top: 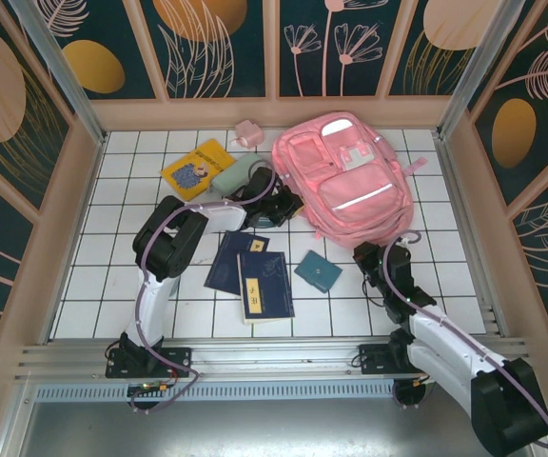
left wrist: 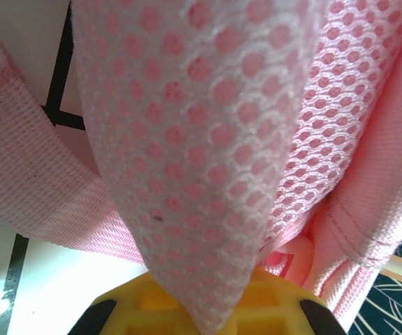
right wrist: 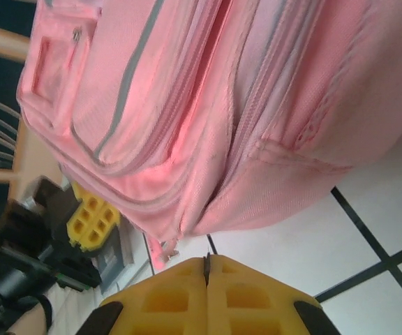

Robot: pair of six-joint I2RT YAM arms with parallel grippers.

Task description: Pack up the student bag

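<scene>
Seen from above, the white tiled table (top: 112,286) carries the student bag (top: 345,176) toward 1 o'clock, lying flat with its glossy pink front and silvery strip facing up. Its top end points to 12 o'clock and its base to 6.

The left arm reaches across from 7 o'clock. The left gripper (top: 279,205) sits against the bag's edge at 9 o'clock. In the left wrist view, a pink mesh strap of the bag (left wrist: 208,139) tapers to a point between the yellow fingers of that gripper (left wrist: 208,317), which look pinched on it (the contact itself sits at the very bottom of the picture).

The right gripper (top: 369,255) lies just beyond the bag's base, at its 6 o'clock. The right wrist view shows the bag's side (right wrist: 222,105) close ahead. There, the right gripper (right wrist: 206,279) has its yellow pads pressed together on a thin seam with nothing between them.

Two dark blue books (top: 255,274) overlap near the table's centre. A yellow book (top: 196,169) lies at 11 o'clock, with a pale-green pencil case (top: 236,176) touching its 3 o'clock edge. A small teal wallet (top: 318,271) rests just at 3 o'clock of the blue books. A small pink object (top: 247,133) sits at 12 o'clock by the far wall.
</scene>
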